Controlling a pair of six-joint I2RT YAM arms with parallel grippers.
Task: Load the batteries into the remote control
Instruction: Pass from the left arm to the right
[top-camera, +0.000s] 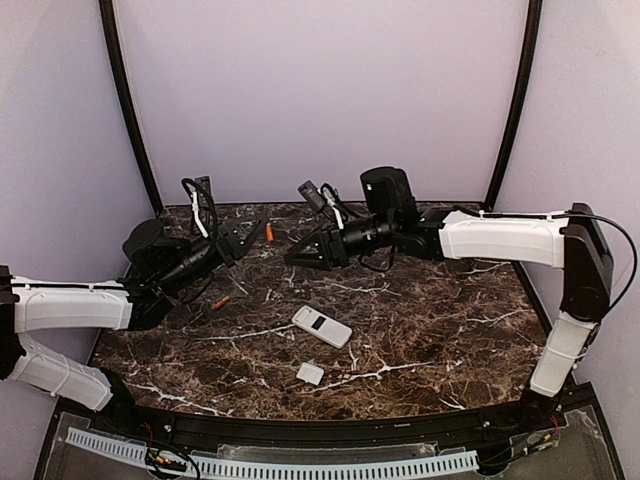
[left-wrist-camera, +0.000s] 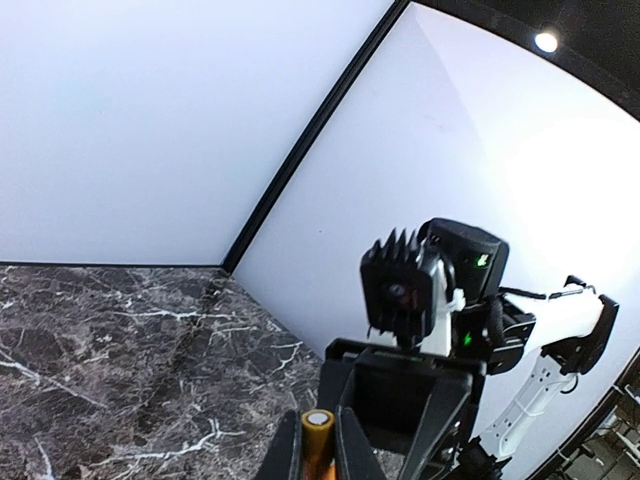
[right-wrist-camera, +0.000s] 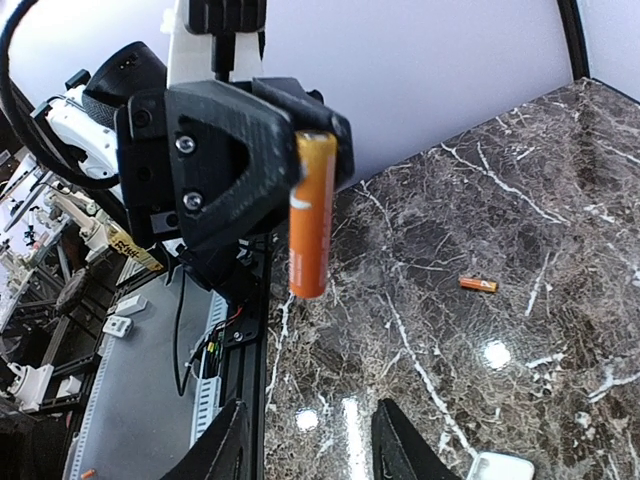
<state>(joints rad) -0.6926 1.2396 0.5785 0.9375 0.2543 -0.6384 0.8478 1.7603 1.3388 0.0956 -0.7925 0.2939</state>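
Observation:
My left gripper (top-camera: 254, 236) is raised over the back left of the table and is shut on an orange battery (top-camera: 268, 232). In the left wrist view that battery (left-wrist-camera: 318, 432) shows end-on between the fingers. My right gripper (top-camera: 295, 252) faces it from the right, open, with a small gap between the two. From the right wrist, the held battery (right-wrist-camera: 312, 215) hangs ahead of my open right gripper (right-wrist-camera: 315, 450), which holds nothing. A second battery (top-camera: 220, 302) lies on the marble at the left. The white remote control (top-camera: 321, 326) lies flat mid-table, its dark recess up.
A small white square cover (top-camera: 310, 374) lies in front of the remote. The loose battery (right-wrist-camera: 478, 284) also shows in the right wrist view, as does a corner of the remote (right-wrist-camera: 500, 467). Purple walls and black corner posts (top-camera: 130, 110) close in the dark marble table (top-camera: 430, 340).

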